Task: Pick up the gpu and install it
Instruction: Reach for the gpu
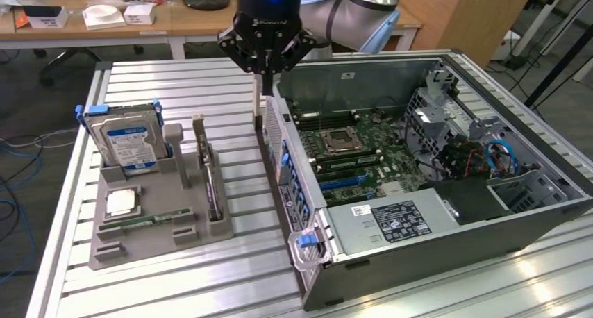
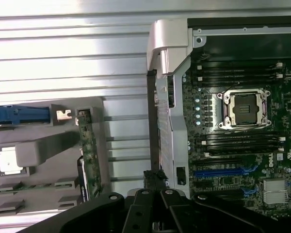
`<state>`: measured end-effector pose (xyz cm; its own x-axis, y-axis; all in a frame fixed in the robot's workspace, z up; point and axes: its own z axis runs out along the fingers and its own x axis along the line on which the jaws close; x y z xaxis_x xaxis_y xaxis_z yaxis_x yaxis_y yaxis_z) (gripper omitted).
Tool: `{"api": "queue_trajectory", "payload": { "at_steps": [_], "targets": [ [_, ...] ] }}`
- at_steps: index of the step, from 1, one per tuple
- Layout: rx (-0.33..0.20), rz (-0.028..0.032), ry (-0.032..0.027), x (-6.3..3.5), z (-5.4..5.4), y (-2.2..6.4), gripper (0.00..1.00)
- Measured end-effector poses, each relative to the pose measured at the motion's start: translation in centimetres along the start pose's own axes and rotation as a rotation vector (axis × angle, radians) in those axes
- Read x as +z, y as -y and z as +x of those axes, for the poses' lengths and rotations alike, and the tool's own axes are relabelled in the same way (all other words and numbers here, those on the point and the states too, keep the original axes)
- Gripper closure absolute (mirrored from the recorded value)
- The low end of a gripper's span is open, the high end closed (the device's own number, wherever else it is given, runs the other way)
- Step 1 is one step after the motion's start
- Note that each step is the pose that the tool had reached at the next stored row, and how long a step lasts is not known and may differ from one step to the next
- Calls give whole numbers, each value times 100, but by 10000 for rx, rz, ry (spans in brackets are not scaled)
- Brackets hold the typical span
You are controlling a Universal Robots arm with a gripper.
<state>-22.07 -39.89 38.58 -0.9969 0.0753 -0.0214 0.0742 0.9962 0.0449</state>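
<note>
- End effector (image 1: pixel 266 87): black jointed fingers drawn tight together, with no card to be seen between them. It hangs high over the near wall of the computer case (image 1: pixel 445 252), well apart from the gpu (image 1: pixel 211 182). By the look of things neither half of the job is done, since the card is not lifted and not seated.
- Counter (image 1: pixel 185 283): bright ribbed aluminium slats that catch the light, carrying the tray (image 1: pixel 139 245) and the computer case side by side.
- Computer case: a dark sheet-metal box lying on its side with the top open. A perforated silver wall faces the tray.
- Motherboard (image 1: pixel 366 127): flat and green, with a square metal-framed socket, black memory slots and blue expansion slots (image 1: pixel 345 182). No card stands in those slots, as far as I can see.
- Tray: matte grey and moulded-looking, with upright holders and shallow pockets.
- Hard drive (image 1: pixel 130 141): a silver metal block with a blue label, standing on edge between blue rails at the far end of the tray in the exterior view.
- gpu: thin, flat and rectangular, with a dark face and a brownish board. It stands on edge in a slot on the side of the tray nearest the computer case.
- Processor chip (image 1: pixel 121 203): a small silver square lying flat in a pocket.
- Memory stick (image 1: pixel 144 221): a short green strip standing on edge just beside the chip.
</note>
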Motion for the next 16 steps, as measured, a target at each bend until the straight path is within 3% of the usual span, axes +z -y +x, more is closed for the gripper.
{"api": "queue_trajectory", "payload": {
  "at_steps": [16],
  "targets": [
    [0,0,0,2,198,15,89]
  ]
}}
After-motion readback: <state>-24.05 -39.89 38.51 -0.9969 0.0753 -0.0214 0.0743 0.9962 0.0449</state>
